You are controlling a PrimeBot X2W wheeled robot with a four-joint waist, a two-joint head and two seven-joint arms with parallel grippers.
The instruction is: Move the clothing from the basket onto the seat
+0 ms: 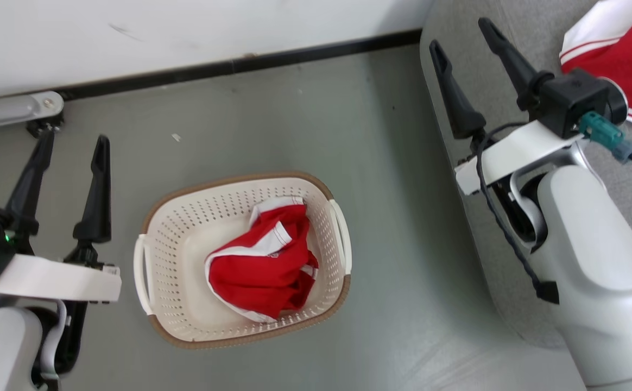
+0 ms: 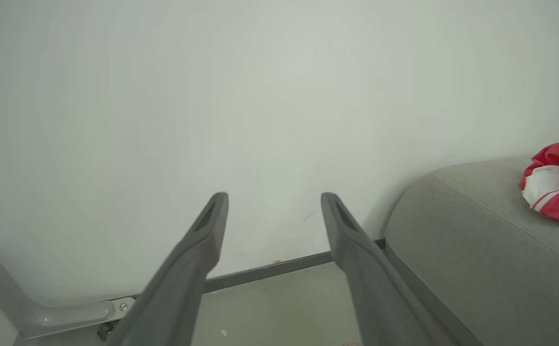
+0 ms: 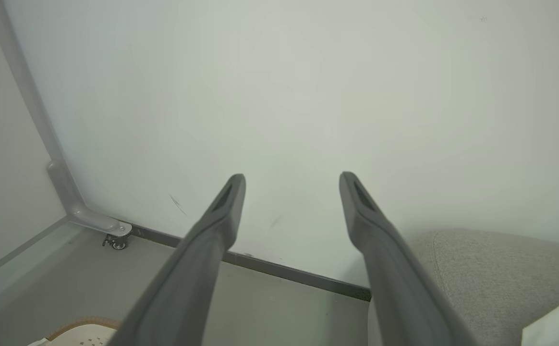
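A cream basket point(image 1: 180, 228) with a brown rim sits on the floor in the head view. Crumpled red and white clothing point(image 1: 264, 260) lies inside it. A second red garment point(image 1: 628, 60) lies on the grey seat point(image 1: 457, 21) at the top right, and it is also visible in the left wrist view point(image 2: 555, 185) on the seat point(image 2: 476, 250). My left gripper point(image 1: 74, 149) hovers open and empty to the left of the basket. My right gripper point(image 1: 462, 35) is open and empty above the seat's edge, left of the garment there. Both wrist views face the wall.
A white wall with a dark baseboard point(image 1: 240, 62) runs behind the basket. A grey metal leg with a caster point(image 1: 39, 117) stands at the far left by the wall. Grey floor point(image 1: 392, 190) separates the basket from the seat. A corner of the basket point(image 3: 75, 334) shows low in the right wrist view.
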